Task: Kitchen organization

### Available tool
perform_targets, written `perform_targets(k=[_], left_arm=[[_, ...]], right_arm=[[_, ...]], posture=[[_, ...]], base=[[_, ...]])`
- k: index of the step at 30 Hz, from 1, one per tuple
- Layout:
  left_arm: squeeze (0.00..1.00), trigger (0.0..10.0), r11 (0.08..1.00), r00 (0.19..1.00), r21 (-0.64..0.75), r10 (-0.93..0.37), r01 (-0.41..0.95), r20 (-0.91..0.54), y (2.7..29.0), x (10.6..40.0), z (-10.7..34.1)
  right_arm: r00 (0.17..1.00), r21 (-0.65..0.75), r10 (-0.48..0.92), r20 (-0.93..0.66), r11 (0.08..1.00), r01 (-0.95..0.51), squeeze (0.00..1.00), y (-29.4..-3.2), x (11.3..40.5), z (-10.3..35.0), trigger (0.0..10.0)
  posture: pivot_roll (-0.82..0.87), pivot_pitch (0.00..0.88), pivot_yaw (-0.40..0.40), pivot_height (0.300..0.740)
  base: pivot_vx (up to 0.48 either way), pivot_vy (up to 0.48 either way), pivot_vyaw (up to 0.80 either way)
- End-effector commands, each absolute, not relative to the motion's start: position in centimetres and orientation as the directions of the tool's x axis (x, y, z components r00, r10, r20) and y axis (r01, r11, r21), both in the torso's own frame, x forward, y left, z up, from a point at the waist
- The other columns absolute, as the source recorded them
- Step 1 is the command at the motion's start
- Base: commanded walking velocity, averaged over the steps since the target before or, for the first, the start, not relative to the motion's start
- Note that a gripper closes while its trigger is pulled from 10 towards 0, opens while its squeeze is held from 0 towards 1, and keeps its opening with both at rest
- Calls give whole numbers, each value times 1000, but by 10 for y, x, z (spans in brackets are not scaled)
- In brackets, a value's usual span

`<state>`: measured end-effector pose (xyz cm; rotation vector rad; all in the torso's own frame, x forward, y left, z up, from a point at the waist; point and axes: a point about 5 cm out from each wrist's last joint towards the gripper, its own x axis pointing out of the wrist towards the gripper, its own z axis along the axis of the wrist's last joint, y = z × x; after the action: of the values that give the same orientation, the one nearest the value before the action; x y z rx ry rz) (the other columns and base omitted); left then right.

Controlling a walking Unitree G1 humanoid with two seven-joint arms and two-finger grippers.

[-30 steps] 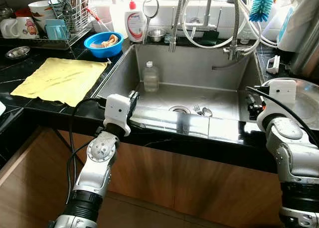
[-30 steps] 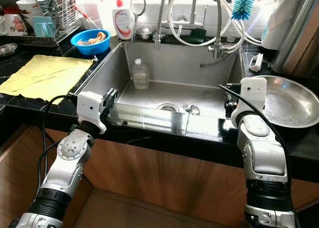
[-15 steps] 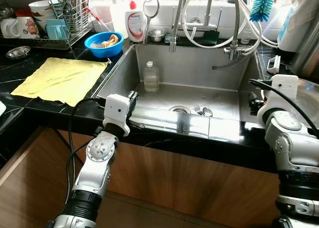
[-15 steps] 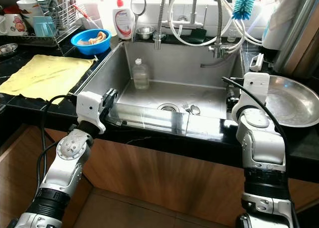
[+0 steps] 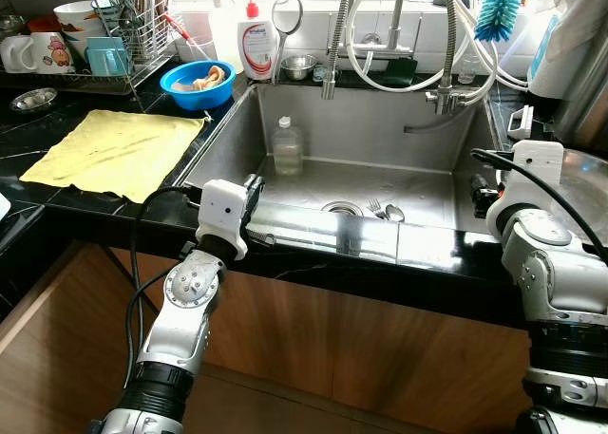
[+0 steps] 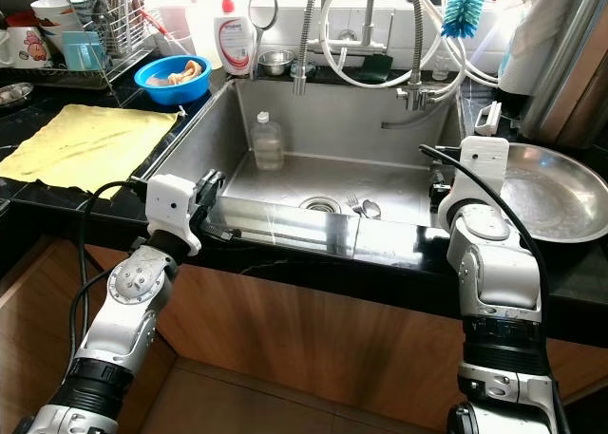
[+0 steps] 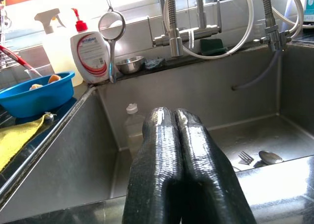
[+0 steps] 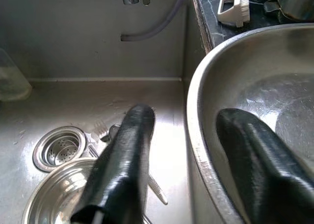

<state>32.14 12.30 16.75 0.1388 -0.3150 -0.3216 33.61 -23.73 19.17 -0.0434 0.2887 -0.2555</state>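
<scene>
Steel basin (image 8: 206,150) rim between R hand (image 8: 189,150) fingers, apparently untouched.

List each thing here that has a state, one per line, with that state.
left gripper: shut, empty, at the sink's front edge
right gripper: open, straddling the steel basin's rim
steel basin: upright, empty, on the counter
plastic bottle: upright, capped, in the sink
yellow cloth: spread flat
blue bowl: upright, holding food
</scene>
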Motion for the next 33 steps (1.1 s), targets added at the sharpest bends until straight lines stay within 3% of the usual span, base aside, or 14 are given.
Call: perform_targets(k=[1,22,32,33], left_arm=[[0,10000,937,898,202,-335,285,284,125,321,170],[0,10000,937,899,200,-335,286,281,125,321,170],[0,10000,940,902,196,-328,281,281,126,321,169],[0,10000,940,902,195,-327,280,281,126,321,169]], right_arm=[[927,-63,-232,-295,973,223,0,-232,339,190,0],[948,-45,-199,-248,980,194,0,-225,342,200,0],[992,4,-111,-66,994,111,0,-211,346,230,0],[993,5,-108,-56,994,108,0,-210,346,232,706]], posture=[[4,0,48,740],[4,0,44,740],[3,0,41,740],[3,0,40,740]], base=[[0,0,0],[0,0,0],[0,0,0],[0,0,0]])
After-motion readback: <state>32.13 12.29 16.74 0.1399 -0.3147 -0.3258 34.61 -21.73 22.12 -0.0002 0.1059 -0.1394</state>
